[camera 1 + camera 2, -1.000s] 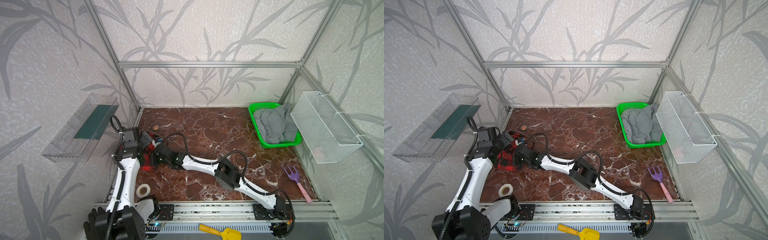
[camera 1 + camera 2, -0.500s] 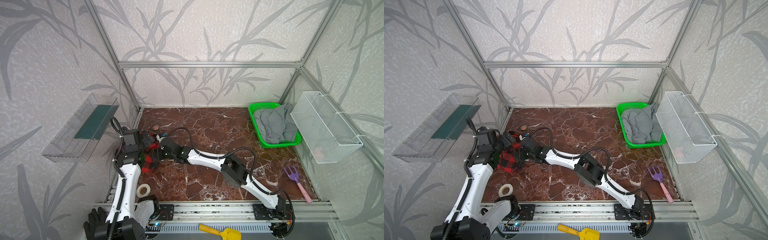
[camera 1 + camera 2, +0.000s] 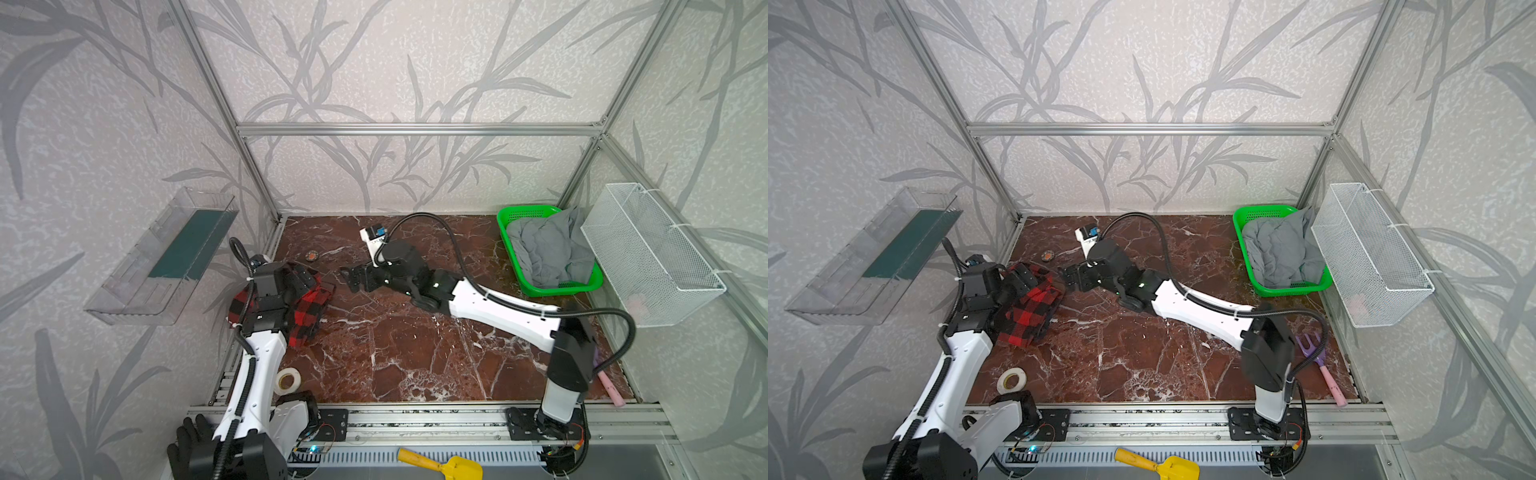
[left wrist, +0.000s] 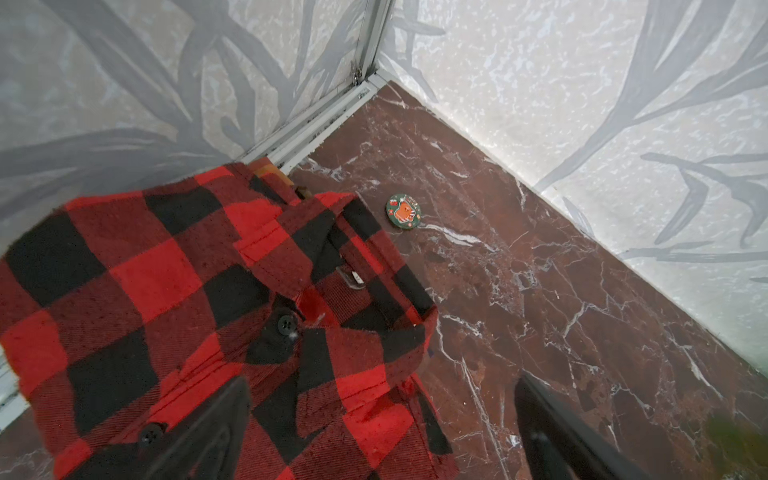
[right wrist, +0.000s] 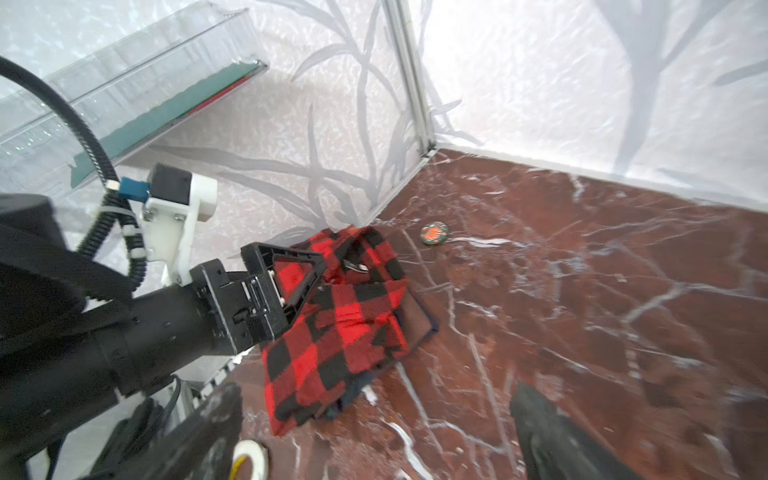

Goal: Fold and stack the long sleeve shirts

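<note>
1. Red-and-black shirt (image 5: 340, 324): lies folded near the far left corner of the marble table (image 3: 415, 353), collar and button placket facing up. A brown, navy-edged layer (image 5: 420, 320) shows from under one edge. It is judged to be another shirt, so the stack looks made.
2. Fold quality: the top shirt sits skewed on the lower layer, which juts out on one side. The collar end is rumpled.
3. Left gripper (image 3: 302, 277): hangs right over the shirt, jaws wide apart, nothing between them. Whether a finger grazes the cloth cannot be told.
4. Right gripper (image 3: 351, 279): just beside the shirt's table-centre edge, jaws apart, empty.
5. Step in hand, as judged: let go and clear away. The left gripper should rise straight up before any sideways travel, so no finger drags the flannel and opens the fold. The right gripper should draw off over bare marble, away from the stack.
6. If squaring is wanted: nudge with a flat finger side toward the wall rather than pinching.
7. Nearby: round badge (image 4: 403, 211) just beyond the collar, and a tape roll (image 3: 288, 379). Both lie apart from the stack and are best avoided.
</note>
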